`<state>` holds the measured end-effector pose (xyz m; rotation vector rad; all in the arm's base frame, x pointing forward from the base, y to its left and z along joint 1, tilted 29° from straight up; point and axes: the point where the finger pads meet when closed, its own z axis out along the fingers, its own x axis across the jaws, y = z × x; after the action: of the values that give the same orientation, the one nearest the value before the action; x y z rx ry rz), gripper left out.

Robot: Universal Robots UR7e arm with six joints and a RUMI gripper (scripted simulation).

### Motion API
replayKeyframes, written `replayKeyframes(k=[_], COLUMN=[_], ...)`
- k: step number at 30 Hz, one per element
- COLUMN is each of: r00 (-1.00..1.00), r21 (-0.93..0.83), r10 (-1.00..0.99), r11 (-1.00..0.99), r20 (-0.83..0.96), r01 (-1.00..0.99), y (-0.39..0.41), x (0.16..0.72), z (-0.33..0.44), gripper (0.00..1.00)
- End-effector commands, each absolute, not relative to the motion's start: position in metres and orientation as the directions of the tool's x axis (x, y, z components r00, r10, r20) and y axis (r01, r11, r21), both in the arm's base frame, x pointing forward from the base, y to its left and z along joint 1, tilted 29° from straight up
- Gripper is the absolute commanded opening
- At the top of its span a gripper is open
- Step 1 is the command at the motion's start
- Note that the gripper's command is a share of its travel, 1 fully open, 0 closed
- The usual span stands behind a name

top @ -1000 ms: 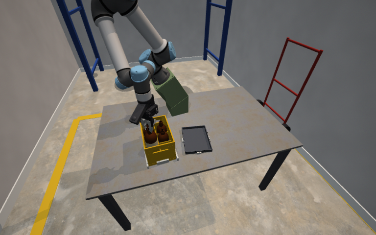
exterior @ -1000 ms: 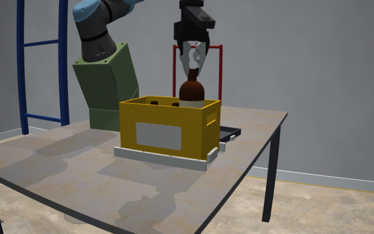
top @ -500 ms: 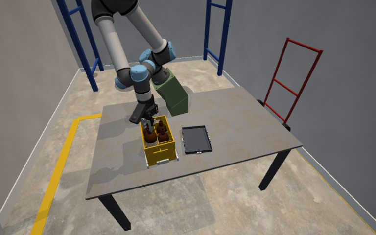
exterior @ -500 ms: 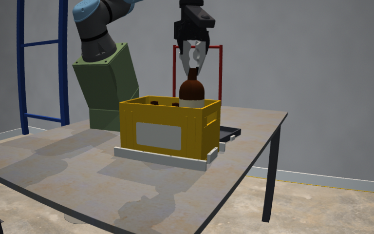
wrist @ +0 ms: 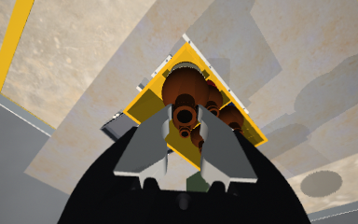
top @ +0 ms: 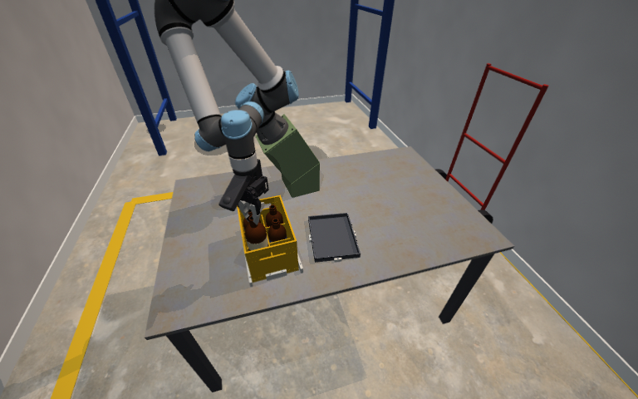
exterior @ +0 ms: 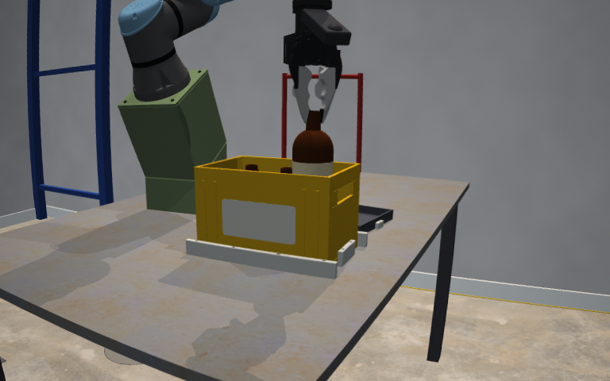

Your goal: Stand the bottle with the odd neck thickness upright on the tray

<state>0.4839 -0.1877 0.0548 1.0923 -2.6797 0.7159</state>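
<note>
The gripper [top: 255, 219] [exterior: 314, 117] [wrist: 185, 105] is narrow, holding a brown bottle [top: 255, 233] [exterior: 312, 147] [wrist: 183, 89] by its neck, raised but partly inside the yellow crate [top: 277, 264] [exterior: 260, 185] [wrist: 182, 54]. Seen from the top view, the tray [top: 332, 235] [exterior: 376, 217] [wrist: 117, 127] lies on the desk [top: 399, 202] [exterior: 134, 291] [wrist: 89, 112] at the crate's three o'clock.

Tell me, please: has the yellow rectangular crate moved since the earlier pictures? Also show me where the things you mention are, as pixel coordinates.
No. The yellow rectangular crate [top: 287, 263] [exterior: 260, 185] [wrist: 186, 53] shows no visible shift in any direction against the green angular pedestal [top: 296, 160] [exterior: 157, 139] [wrist: 198, 182].
</note>
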Motion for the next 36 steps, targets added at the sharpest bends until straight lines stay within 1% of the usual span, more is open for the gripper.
replayKeyframes(k=[1, 36], r00=[-0.721, -0.721], r21=[-0.372, -0.372], r10=[-0.616, -0.616], r11=[0.618, 0.618], r20=[0.318, 0.318], r01=[-0.693, -0.693], y=[-0.1876, -0.1832], x=[0.4843, 0.484], z=[0.0554, 0.0633], gripper=[0.0, 0.0])
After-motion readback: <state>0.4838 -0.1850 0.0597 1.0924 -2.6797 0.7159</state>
